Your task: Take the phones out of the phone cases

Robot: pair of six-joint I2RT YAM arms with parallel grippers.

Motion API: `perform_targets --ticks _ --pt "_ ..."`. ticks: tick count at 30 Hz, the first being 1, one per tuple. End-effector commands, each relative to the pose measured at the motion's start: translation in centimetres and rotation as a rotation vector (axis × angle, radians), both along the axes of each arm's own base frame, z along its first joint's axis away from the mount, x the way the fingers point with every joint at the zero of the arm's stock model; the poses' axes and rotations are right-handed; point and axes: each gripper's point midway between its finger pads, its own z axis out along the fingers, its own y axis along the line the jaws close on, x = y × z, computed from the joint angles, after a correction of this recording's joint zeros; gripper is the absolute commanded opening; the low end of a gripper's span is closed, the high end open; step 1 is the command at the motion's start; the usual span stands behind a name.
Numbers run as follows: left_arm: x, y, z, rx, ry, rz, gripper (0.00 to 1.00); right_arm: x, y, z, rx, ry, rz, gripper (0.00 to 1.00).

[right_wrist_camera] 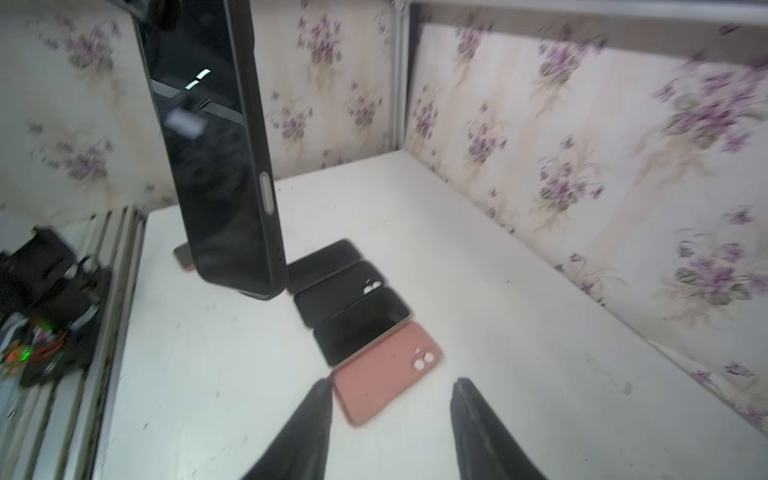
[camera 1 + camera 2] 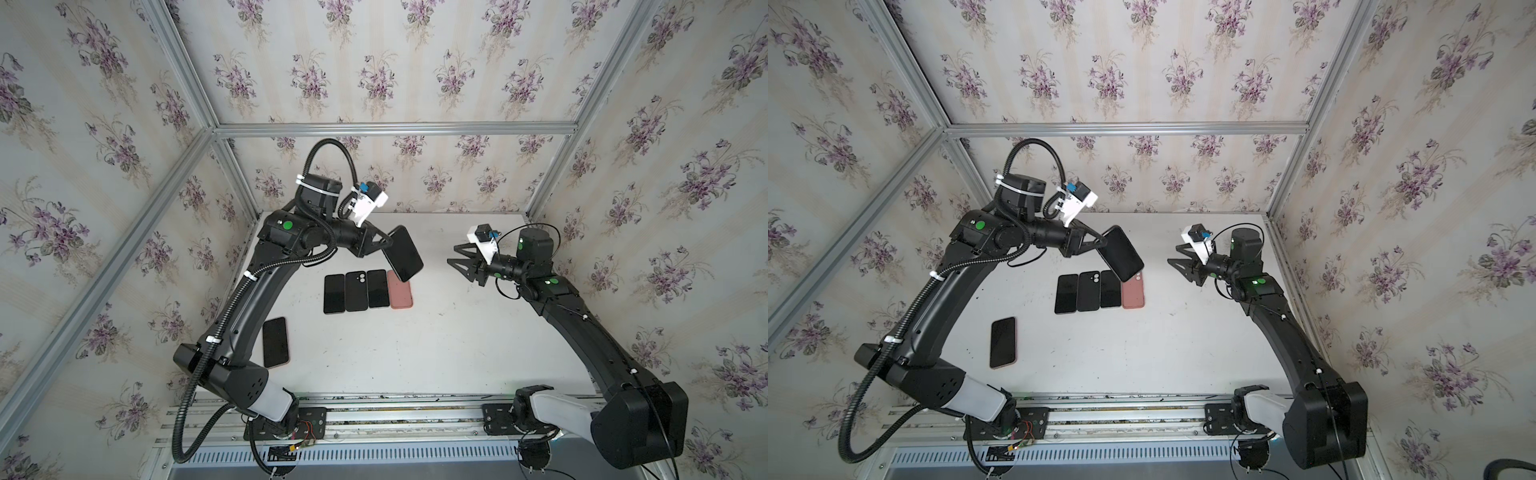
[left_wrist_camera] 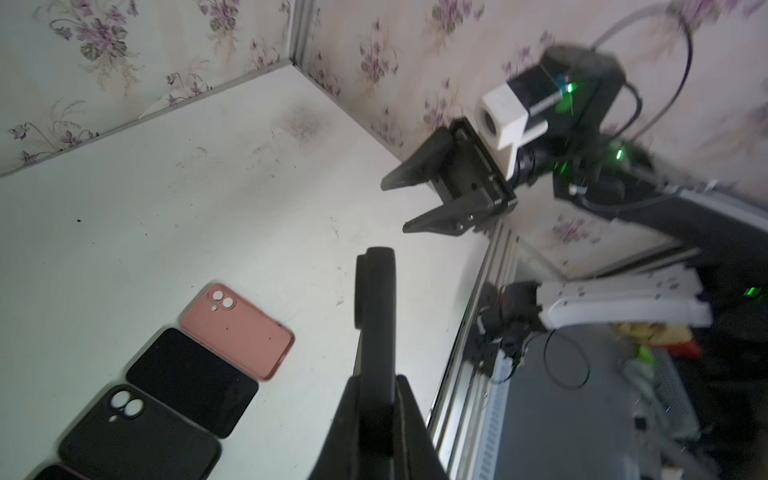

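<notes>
The phone, black with a dark screen and sitting in a black phone case [image 2: 403, 253] [image 2: 1121, 253] [image 1: 212, 145], hangs tilted above the white table [image 2: 436, 332]. My left gripper [image 2: 388, 241] [image 2: 1100, 241] [image 3: 376, 382] is shut on one end of it; in the left wrist view I see it edge-on [image 3: 374, 316]. Well to the right of the phone, my right gripper [image 2: 453, 254] [image 2: 1173, 254] [image 3: 395, 206] [image 1: 392, 382] is open and empty, pointing toward it without touching.
Below the held phone a row lies on the table: a black phone [image 2: 334, 293], a black case [image 2: 356, 291] with camera holes, another black phone [image 2: 377, 289] and a pink case [image 2: 400, 289] [image 1: 386, 370]. A further phone [image 2: 275, 342] lies near the left arm.
</notes>
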Motion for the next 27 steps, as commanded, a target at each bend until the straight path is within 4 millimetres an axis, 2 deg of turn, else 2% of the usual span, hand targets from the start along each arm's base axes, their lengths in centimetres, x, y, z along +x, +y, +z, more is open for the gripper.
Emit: perform_targets --ticks 1,7,12,23,27 --pt "-1.9 1.1 -1.5 0.171 -0.158 -0.133 0.00 -5.2 1.3 -3.2 -0.133 0.042 0.234 0.50" --pt "-4.5 -0.4 -1.1 0.130 -0.162 -0.228 0.00 -7.0 3.6 -3.8 -0.121 0.070 0.349 0.48" --pt "-6.0 -1.4 -0.1 0.066 -0.148 -0.288 0.00 -7.0 5.1 -4.1 -0.101 0.074 0.400 0.44" --pt "-6.2 -2.0 0.0 0.040 -0.134 -0.309 0.00 -7.8 7.1 -3.6 -0.072 0.096 0.485 0.41" --pt "-6.0 -2.1 -0.1 0.043 -0.130 -0.306 0.00 -8.0 7.2 -3.6 -0.071 0.105 0.493 0.38"
